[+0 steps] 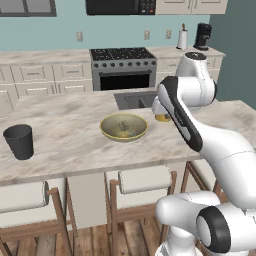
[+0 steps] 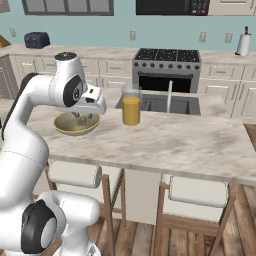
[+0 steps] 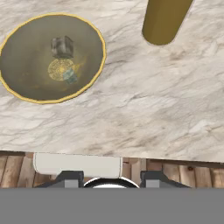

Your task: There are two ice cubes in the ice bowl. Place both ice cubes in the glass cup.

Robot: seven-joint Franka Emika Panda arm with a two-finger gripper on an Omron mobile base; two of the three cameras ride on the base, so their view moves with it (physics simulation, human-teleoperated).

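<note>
The ice bowl point(image 1: 106, 131) point(image 2: 62, 130) point(image 3: 26, 65), a wide yellow-olive dish, stands mid-counter. Both ice cubes lie in it: a greyish lump point(image 3: 62, 47) and a smaller pale one point(image 3: 70, 76) near the centre. The glass cup point(image 1: 19, 141), tall and holding orange liquid, stands just right of the bowl. My gripper point(image 2: 82, 117) point(image 3: 113, 179) hangs above the counter's front edge, to the right of the bowl and well above it. Its fingers are apart with nothing between them. In the left base view my own arm hides the hand.
The glass cup of orange liquid point(image 2: 131, 111) point(image 3: 164, 19) stands just right of the bowl. Behind it are the sink point(image 2: 172, 105) and a stove point(image 1: 121, 67). White-cushioned stools point(image 1: 145, 179) sit under the counter's front edge.
</note>
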